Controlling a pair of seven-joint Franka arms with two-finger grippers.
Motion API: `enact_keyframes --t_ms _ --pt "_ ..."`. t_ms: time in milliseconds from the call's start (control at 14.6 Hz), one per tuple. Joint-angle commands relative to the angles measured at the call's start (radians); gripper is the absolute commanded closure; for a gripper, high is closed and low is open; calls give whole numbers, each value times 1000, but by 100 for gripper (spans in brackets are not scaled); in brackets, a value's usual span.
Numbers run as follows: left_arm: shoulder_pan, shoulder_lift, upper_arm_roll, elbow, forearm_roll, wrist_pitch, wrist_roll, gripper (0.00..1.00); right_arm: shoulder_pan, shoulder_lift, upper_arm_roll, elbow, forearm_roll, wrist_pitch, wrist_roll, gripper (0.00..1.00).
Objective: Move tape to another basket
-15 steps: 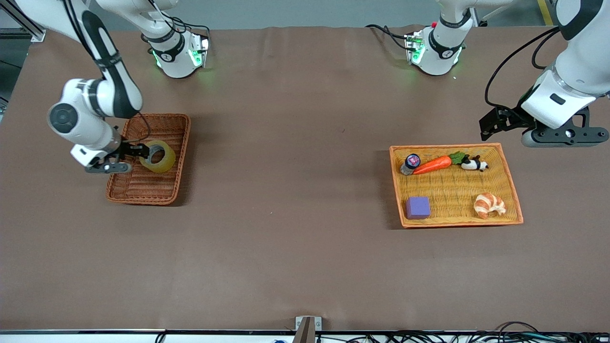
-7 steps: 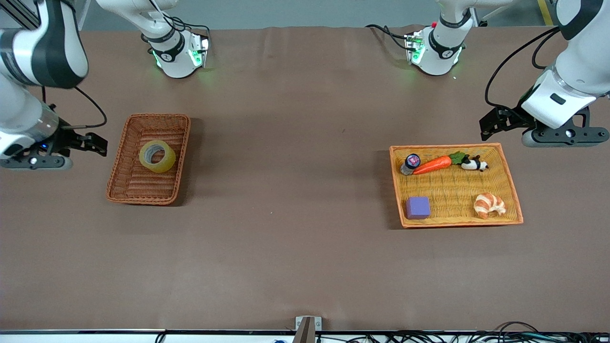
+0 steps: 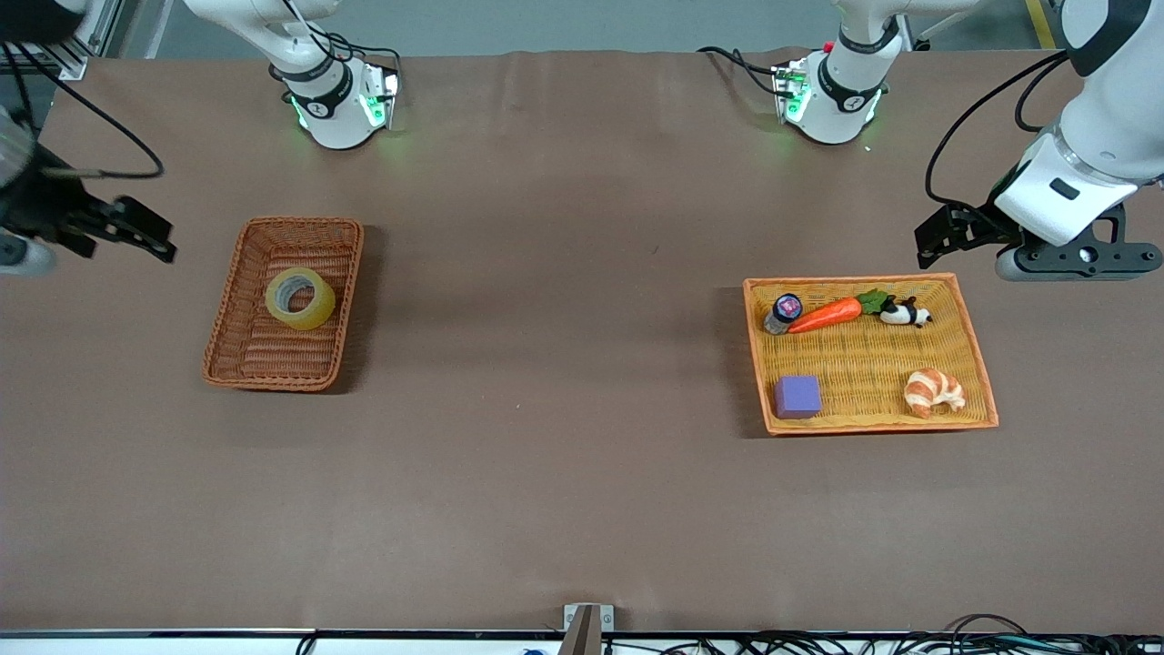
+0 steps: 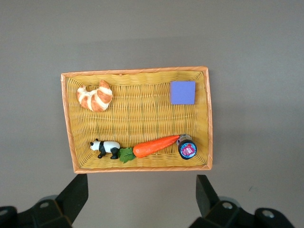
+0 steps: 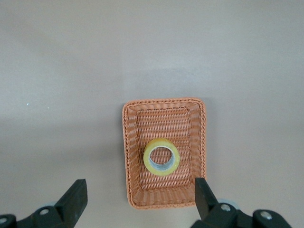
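The tape (image 3: 300, 298) is a yellowish roll with a grey core. It lies in the reddish-brown wicker basket (image 3: 273, 353), with nothing touching it. My right gripper (image 3: 156, 238) hangs open and empty over the bare table beside the basket, toward the right arm's end. Its wrist view looks down on the tape (image 5: 162, 156) and basket (image 5: 166, 195) between the spread fingers of the right gripper (image 5: 140, 190). My left gripper (image 3: 929, 238) waits open and empty, over the table beside the orange-yellow tray.
The wide orange-yellow tray (image 3: 855, 364) holds a carrot (image 3: 826, 315), a panda figure (image 3: 905, 314), a croissant (image 3: 933, 391), a purple block (image 3: 797, 397) and a small capped jar (image 3: 783, 312). The left wrist view shows the tray (image 4: 137, 114) ahead of the left gripper (image 4: 141, 184).
My right gripper has drawn away from the tape, out of the basket and off toward the right arm's end of the table. The tape stays in the basket. The left arm has not moved.
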Motion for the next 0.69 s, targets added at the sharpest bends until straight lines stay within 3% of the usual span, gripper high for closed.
enact_keyframes --t_ms 0,206,617 --pt "-3 -4 2 10 18 -17 14 0 -26 51 16 69 8 -32 -31 0" --pt "-3 -4 2 10 18 -17 14 0 -21 51 13 65 -37 -32 -39 0" --pt "-3 -4 2 10 16 -17 14 0 -18 51 -24 65 -31 -30 -93 0"
